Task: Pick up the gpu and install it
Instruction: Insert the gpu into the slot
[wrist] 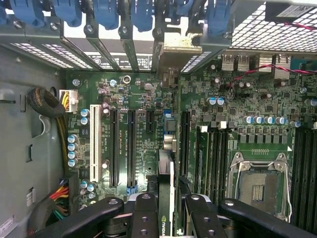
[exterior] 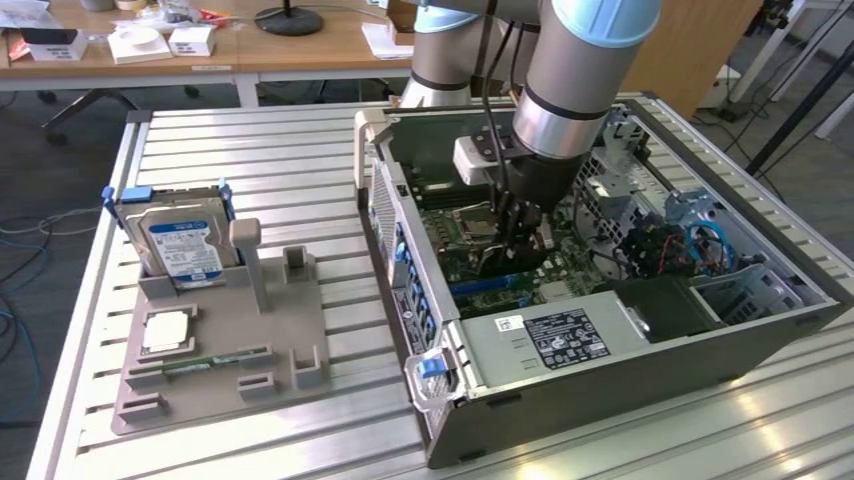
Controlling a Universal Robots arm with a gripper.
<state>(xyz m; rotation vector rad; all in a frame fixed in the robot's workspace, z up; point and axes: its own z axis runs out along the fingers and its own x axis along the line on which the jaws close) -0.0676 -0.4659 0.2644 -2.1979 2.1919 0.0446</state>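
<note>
Slatted metal table [exterior: 240, 140] bears an open computer case [exterior: 641, 390]; inside, the gripper [wrist: 168, 208] fingers [wrist: 144, 213] clench the gpu [wrist: 166, 168] edge-on between them, with the motherboard [wrist: 148, 99] beyond their tips.

A hard drive [exterior: 180, 245] and memory stick [exterior: 214, 362] sit in a grey tray [exterior: 274, 325].

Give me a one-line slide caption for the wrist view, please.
Gripper holding the gpu edge-on over the motherboard, beside its black expansion slots.
</note>
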